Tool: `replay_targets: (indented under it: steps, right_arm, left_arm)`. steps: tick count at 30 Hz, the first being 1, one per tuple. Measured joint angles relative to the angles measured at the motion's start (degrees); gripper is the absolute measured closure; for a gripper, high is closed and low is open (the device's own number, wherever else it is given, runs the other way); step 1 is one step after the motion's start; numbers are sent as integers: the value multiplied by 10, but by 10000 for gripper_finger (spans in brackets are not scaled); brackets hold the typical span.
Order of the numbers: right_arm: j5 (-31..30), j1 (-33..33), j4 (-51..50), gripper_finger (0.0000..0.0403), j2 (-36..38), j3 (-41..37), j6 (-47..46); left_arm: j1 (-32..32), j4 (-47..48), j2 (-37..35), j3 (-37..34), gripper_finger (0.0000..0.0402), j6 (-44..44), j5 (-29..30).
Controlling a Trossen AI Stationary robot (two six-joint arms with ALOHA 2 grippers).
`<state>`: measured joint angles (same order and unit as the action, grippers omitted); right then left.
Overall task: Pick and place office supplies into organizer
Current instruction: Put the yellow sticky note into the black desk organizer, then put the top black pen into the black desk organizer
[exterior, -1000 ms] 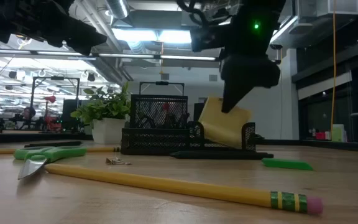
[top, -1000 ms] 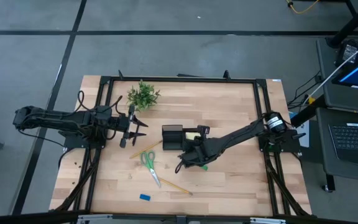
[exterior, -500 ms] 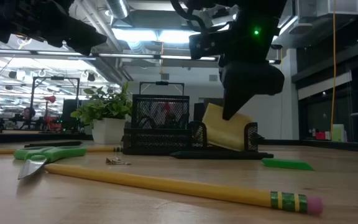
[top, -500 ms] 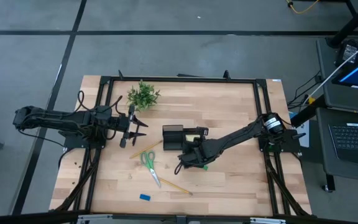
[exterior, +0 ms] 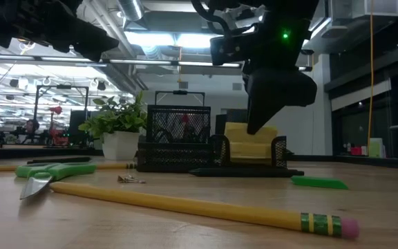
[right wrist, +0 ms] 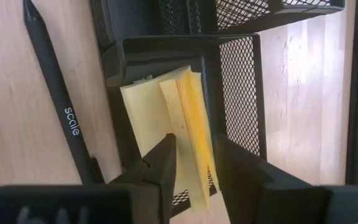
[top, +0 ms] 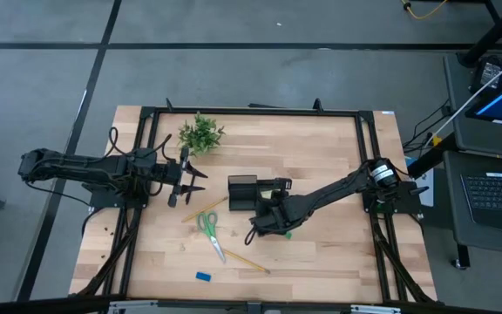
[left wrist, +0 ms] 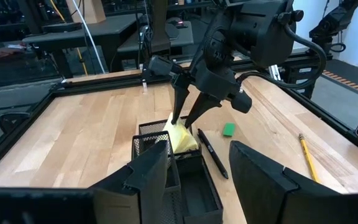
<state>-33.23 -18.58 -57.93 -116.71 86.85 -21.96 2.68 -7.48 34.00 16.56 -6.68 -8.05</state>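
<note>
Over the black wire-mesh organizer point(right wrist: 229, 56), our right end effector point(right wrist: 194, 158) stands part-open, straddling the yellow sticky-note pad point(right wrist: 169, 130); we should lift straight up, disturbing nothing.

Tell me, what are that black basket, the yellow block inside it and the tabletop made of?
The organizer looks like black wire mesh, probably coated metal: you see through its fine grid. The sticky-note pad in it is paper: thin matte yellow sheets, fanned at one edge. The table seems wood, pale planks with visible grain and a light sheen, though it could be laminate.
</note>
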Motion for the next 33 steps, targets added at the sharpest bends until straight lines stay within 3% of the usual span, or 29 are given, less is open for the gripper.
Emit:
replay_targets:
  steps: [16, 26, 33]
  right_arm:
    - [-2, 13, 28, 248, 0, 0, 1]
    - [18, 13, 18, 248, 0, 6, 29]
    - [18, 14, -46, 277, 1, 67, 15]
  left_arm:
    - [0, 0, 0, 0, 233, 0, 0]
    - [0, 0, 0, -1, 235, 0, 0]
    - [0, 0, 0, -1, 233, 0, 0]
